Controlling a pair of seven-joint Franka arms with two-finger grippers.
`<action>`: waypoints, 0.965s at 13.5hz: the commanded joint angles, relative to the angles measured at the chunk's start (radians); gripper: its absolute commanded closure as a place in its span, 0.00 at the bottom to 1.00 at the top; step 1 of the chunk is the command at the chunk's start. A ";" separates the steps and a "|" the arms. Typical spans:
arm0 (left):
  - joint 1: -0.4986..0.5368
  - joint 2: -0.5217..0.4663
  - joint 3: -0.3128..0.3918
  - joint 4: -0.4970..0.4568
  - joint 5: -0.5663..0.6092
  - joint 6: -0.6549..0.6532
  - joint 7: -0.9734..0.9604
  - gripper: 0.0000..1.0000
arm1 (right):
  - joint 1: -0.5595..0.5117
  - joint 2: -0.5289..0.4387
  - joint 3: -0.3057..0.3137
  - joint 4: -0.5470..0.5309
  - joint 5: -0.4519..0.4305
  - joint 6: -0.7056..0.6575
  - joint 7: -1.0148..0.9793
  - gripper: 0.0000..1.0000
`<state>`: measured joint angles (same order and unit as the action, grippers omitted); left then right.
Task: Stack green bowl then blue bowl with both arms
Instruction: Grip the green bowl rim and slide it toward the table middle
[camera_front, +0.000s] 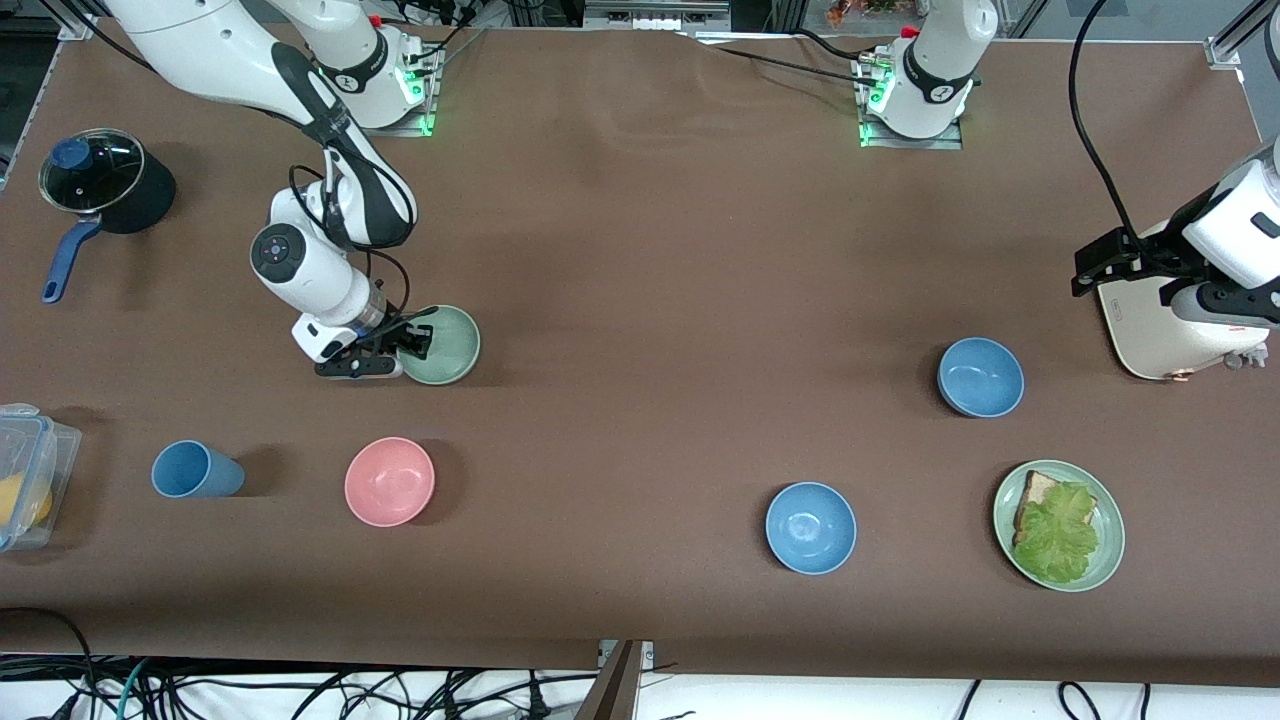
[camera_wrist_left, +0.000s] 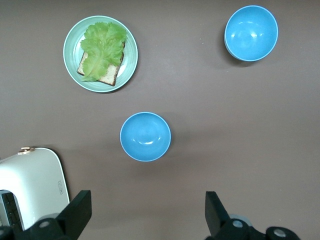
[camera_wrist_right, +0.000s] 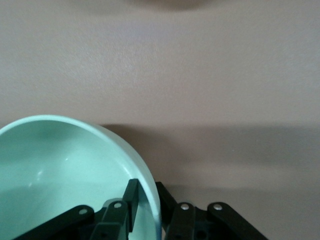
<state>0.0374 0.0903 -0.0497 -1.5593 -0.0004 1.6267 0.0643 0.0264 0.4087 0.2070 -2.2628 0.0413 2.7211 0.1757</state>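
The pale green bowl sits on the brown table toward the right arm's end. My right gripper is down at it and closing on its rim, with one finger inside the bowl and one outside. Two look-alike blue bowls stand toward the left arm's end: one near the toaster, the other nearer to the front camera. My left gripper hangs open and holds nothing, up in the air by the toaster.
A white toaster stands at the left arm's end. A green plate carries bread and lettuce. A pink bowl, a blue cup, a lidded black pot and a plastic box are toward the right arm's end.
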 joint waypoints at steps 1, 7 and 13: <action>0.001 0.014 0.001 0.035 -0.013 -0.025 -0.001 0.00 | 0.003 0.015 -0.001 -0.007 0.003 0.006 0.021 1.00; 0.001 0.014 -0.001 0.035 -0.013 -0.025 -0.001 0.00 | 0.003 -0.036 0.028 0.008 0.002 -0.065 0.021 1.00; 0.002 0.014 -0.001 0.035 -0.015 -0.025 -0.001 0.00 | 0.113 -0.030 0.135 0.127 -0.003 -0.107 0.239 1.00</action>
<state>0.0374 0.0903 -0.0506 -1.5593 -0.0004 1.6267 0.0643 0.0754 0.3645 0.3376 -2.1859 0.0411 2.6384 0.3204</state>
